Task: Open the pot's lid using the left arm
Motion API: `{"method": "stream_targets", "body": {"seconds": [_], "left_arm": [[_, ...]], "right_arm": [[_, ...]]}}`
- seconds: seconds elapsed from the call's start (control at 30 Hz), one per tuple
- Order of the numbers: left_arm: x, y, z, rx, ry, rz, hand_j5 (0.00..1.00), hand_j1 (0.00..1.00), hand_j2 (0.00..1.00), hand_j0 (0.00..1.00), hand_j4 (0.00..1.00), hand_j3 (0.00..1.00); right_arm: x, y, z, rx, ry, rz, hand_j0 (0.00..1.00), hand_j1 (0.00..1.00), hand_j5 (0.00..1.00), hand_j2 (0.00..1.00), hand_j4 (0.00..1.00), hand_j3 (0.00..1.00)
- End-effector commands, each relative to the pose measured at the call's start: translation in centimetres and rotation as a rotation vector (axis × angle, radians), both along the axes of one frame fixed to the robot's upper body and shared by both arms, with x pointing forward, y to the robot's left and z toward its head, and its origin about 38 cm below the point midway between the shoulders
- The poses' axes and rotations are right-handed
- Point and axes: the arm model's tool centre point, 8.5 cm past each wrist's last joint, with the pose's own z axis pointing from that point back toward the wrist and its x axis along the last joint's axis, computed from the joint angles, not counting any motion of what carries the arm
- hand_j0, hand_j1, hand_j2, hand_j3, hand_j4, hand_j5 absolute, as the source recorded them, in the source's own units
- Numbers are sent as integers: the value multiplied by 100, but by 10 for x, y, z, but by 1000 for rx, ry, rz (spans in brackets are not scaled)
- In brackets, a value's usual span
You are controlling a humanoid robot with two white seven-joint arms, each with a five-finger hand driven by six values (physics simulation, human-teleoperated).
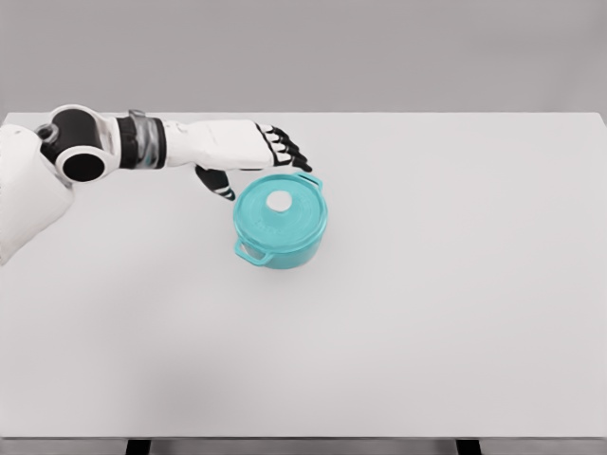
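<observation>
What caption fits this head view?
Left robot hand, fingers spread, hovers by the far rim of a lidded teal pot on a white table.

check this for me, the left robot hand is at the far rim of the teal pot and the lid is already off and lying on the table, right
Not quite. The head view shows the lid still sitting closed on the teal pot, with its white knob on top; nothing lies beside it on the table. The rest holds: the left robot hand is at the pot's far rim.
</observation>
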Motion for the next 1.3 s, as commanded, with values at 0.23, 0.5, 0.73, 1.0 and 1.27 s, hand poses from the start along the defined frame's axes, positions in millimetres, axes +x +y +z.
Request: {"method": "stream_targets", "body": {"seconds": [0.23,0.5,0.73,1.0,1.27], "left_arm": [[-1,-25,2,29,-6,-57,100,100,100,100,100,100],[-4,-43,1,62,-7,-105,100,100,100,100,100,100],[-6,-43,-5,96,1,-116,100,100,100,100,100,100],[-6,-44,-5,120,-4,-124,80,80,80,80,80,80],[-7,-45,-6,128,-1,-130,77,77,77,77,77,77]], "right_arm": [[0,0,0,0,0,0,100,100,100,100,100,100],[0,0,0,0,-1,-2,100,100,100,100,100,100],[0,0,0,0,0,0,100,100,100,100,100,100],[0,0,0,0,0,0,100,100,100,100,100,100],[0,0,0,0,0,-2,100,100,100,100,100,100]]}}
